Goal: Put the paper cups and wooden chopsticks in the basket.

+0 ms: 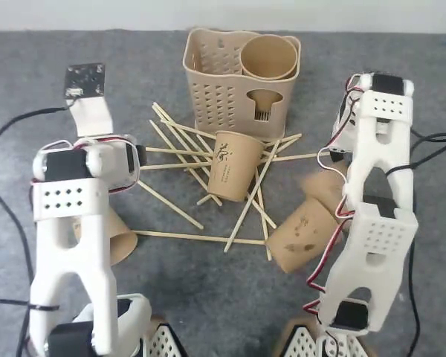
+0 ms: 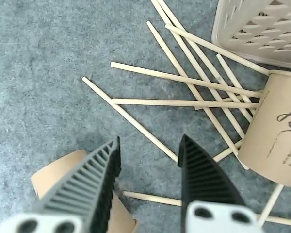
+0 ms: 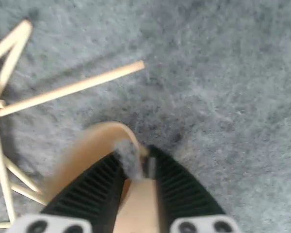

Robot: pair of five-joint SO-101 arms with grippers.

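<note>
Right tool (image 3: pixel 136 162) pinches paper cup (image 3: pixel 85 153) rim.

Light check, high view: even and diffuse, seemingly from overhead, moderately bright. I see short, soft shadows, with thin dark lines just beside the chopsticks (image 1: pixel 171 205) and a darker pool under the tipped cup (image 1: pixel 234 165). The white arm shells read bright, with no glare that I can make out. The inside of the basket (image 1: pixel 215 93) is shaded.

Left wrist view: the left gripper (image 2: pixel 150 141) throws a faint grey patch on the carpet (image 2: pixel 48 58) under its tips.

Right wrist view: there is a dim patch on the carpet beside the paper cup (image 3: pixel 97 145) clamped in the right gripper (image 3: pixel 136 154).
</note>
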